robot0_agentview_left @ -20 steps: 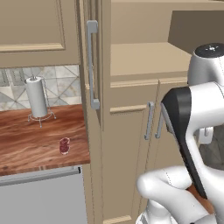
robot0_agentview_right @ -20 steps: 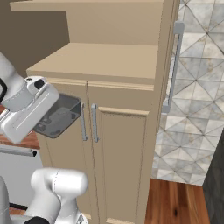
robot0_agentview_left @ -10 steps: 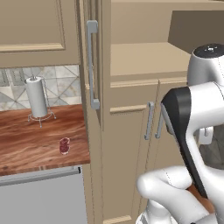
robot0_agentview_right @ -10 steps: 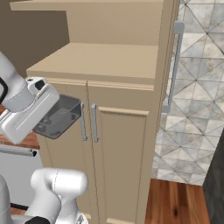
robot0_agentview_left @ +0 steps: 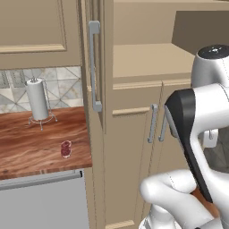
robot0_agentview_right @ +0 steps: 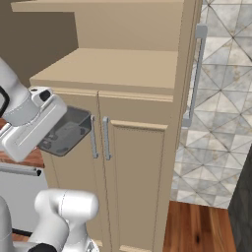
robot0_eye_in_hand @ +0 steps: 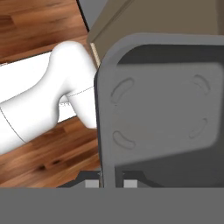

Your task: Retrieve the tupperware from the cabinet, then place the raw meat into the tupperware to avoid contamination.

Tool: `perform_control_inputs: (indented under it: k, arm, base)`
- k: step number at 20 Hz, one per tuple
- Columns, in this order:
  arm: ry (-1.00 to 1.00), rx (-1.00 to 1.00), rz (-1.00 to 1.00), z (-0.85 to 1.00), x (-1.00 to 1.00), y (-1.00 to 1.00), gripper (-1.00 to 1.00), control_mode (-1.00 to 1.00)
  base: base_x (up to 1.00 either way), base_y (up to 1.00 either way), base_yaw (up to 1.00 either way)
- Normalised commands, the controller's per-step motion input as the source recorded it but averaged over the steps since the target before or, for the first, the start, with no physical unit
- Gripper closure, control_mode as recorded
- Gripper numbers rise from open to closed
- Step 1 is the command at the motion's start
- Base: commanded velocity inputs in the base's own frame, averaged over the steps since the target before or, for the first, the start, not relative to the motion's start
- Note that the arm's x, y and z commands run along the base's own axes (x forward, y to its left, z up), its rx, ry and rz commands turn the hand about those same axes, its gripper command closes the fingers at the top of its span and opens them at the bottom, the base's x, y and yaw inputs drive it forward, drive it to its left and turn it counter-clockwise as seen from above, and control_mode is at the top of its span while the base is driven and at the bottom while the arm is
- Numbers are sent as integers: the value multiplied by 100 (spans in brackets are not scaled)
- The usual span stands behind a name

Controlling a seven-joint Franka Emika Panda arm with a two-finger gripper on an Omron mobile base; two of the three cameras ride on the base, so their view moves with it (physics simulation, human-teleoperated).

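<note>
Jaws pinch the near wall of the tupperware [robot0_eye_in_hand: 166, 109] — the gripper [robot0_eye_in_hand: 111, 183] holds it up in the air, out of the cabinet [robot0_agentview_right: 133, 74], in front of its lower doors. From the right base view the tupperware [robot0_agentview_right: 66, 133] hangs tilted beside two grey handles [robot0_agentview_right: 99, 138]. Off to the left, the raw meat [robot0_agentview_left: 65, 149] sits on a brown wooden counter [robot0_agentview_left: 31, 147], near its front edge. Further back stands a paper towel roll [robot0_agentview_left: 37, 99] against a tiled wall [robot0_agentview_left: 62, 85]. Wood floor [robot0_agentview_right: 202, 231] lies below.
</note>
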Motion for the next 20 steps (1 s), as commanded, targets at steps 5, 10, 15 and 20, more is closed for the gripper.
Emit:
perform_control_inputs:
  k: [5,10,15,20]
  arm:
    - [0,0,0,0,0,0,100,-100]
    - [0,0,0,0,0,0,100,100]
    - [0,0,0,0,0,0,100,100]
    - [0,0,0,0,0,0,100,100]
  base:
    - [0,0,0]
    - [-10,0,0]
    - [-34,0,-2]
    - [-50,0,-4]
